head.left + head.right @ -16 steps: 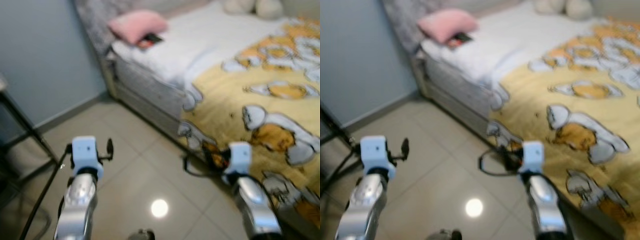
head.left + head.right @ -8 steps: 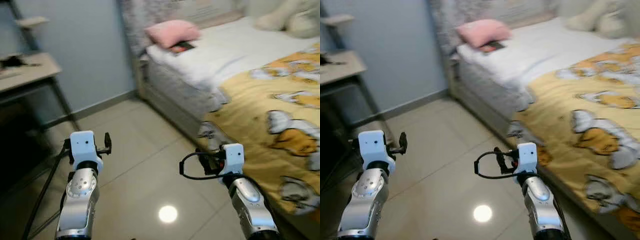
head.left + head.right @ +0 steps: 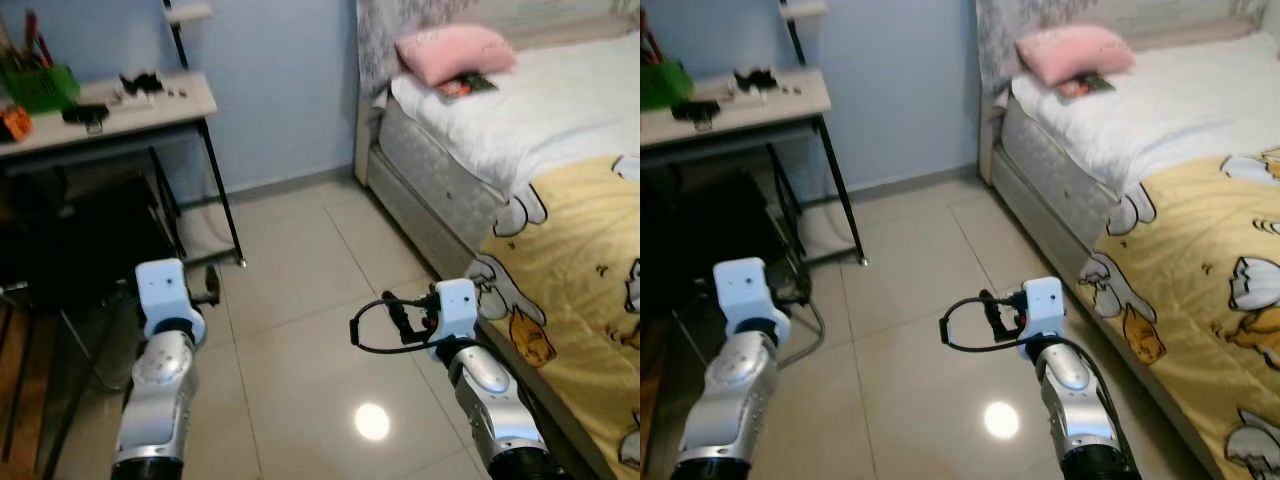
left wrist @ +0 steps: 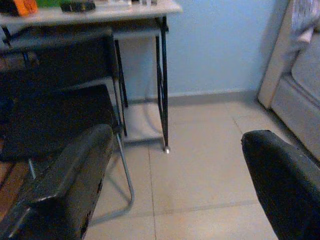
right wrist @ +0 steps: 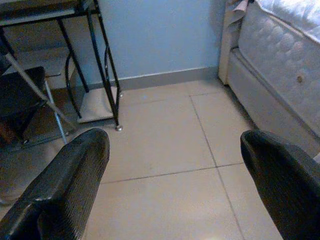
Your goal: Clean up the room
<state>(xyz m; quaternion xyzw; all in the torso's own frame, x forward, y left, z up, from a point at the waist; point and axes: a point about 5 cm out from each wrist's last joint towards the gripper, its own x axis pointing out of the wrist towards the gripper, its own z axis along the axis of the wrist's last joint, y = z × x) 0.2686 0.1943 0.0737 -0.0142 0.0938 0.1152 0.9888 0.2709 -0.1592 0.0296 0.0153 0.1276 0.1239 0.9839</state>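
**Pale tiles between a cluttered worktop and the bed**

Green basket (image 3: pixel 38 87) and small dark bits sit on the worktop (image 3: pixel 110 110) at upper left, a likely place for tidying. Lower left, the left hand (image 4: pixel 175 190) is held forward over the floor, fingers (image 4: pixel 70 180) spread wide, empty. Right of centre, the right hand (image 5: pixel 175 185) is raised alike, wide and empty, seemingly ready for carrying. Upper right, a pink pillow (image 3: pixel 455 50) and a booklet (image 3: pixel 465 86) lie on the bed (image 3: pixel 560 110), beside its yellow blanket (image 3: pixel 590 290).
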